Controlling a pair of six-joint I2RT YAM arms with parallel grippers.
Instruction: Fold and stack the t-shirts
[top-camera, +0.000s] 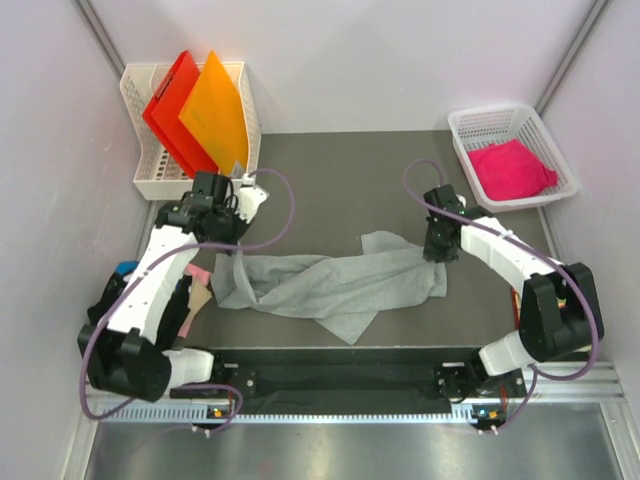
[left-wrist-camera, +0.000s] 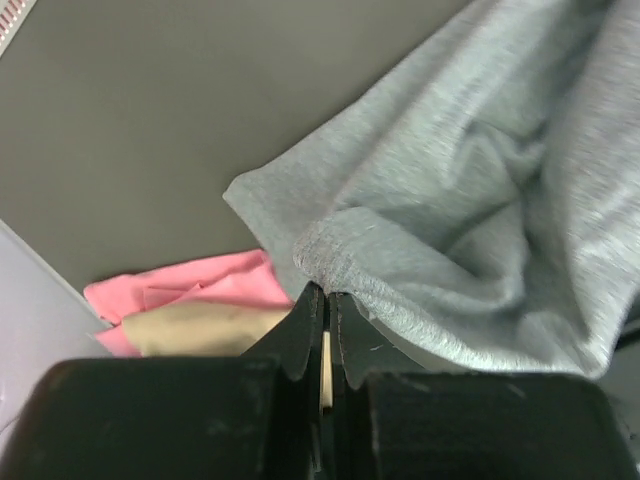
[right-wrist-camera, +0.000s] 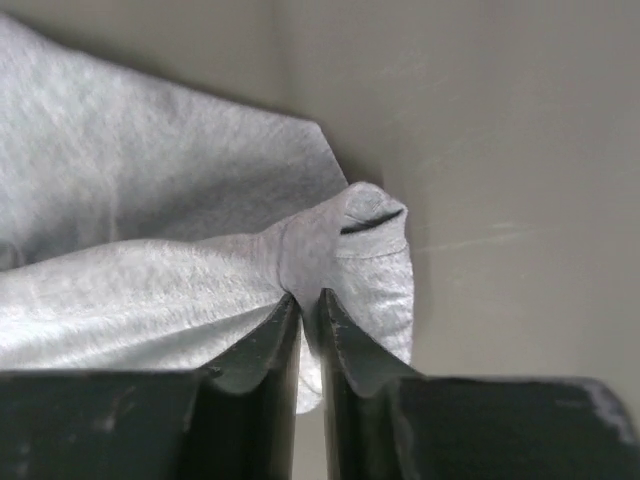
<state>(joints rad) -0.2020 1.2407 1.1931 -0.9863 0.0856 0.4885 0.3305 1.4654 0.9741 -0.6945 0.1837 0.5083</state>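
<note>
Mounting rail (top-camera: 340, 385) nearest in the top view. Beyond it the grey t-shirt (top-camera: 340, 285) lies rumpled in a long band across the table (top-camera: 340, 180), strung between left gripper (top-camera: 234, 238) and right gripper (top-camera: 438, 252). Pink t-shirt (top-camera: 512, 170) sits in the far-right basket (top-camera: 470, 120).

Left wrist: fingers pressed together, grey hem right at the tips and apparently nipped. Pink cloth (left-wrist-camera: 190, 290) lies below.

Right wrist: jaws nearly closed, pinching a bunched corner of the grey t-shirt.

Judgement: light, limp cloth that will sag and twist. Best held at hem corners or shoulders and drawn taut before folding.
</note>
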